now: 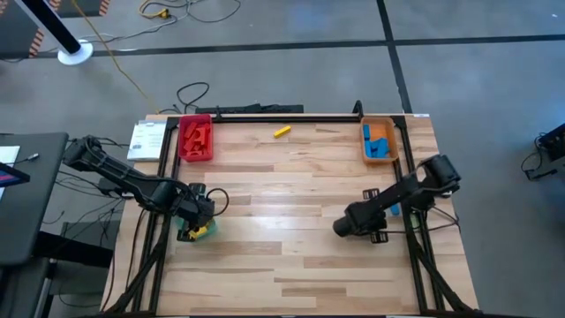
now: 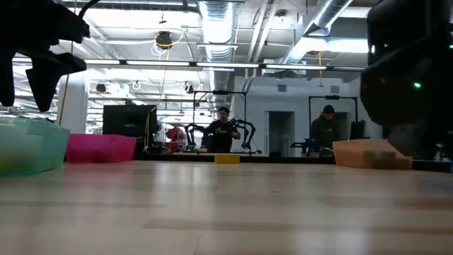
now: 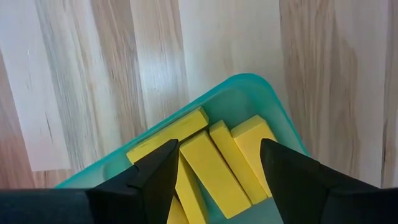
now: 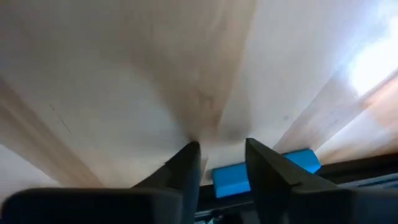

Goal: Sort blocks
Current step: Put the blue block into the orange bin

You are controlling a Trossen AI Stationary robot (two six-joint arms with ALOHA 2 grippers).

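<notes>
My left gripper [image 3: 217, 163] hangs open above a teal tray [image 3: 249, 93] at the table's left. The tray holds several yellow blocks [image 3: 214, 171], and the fingers stand clear above them. From overhead, this gripper [image 1: 199, 219] hides most of the tray [image 1: 203, 233]. My right gripper [image 4: 221, 146] is low over bare wood at the right, its fingers a narrow gap apart with nothing between the tips. A blue block [image 4: 298, 160] lies on the table behind them, under that arm [image 1: 395, 210]. One yellow block [image 1: 282, 131] lies near the far edge.
A red tray [image 1: 195, 139] with red blocks stands at the far left and an orange tray [image 1: 378, 141] with blue blocks at the far right. Black frame rails [image 1: 408, 221] run along the table's sides. The wooden middle is free. People stand in the room beyond [image 2: 224, 134].
</notes>
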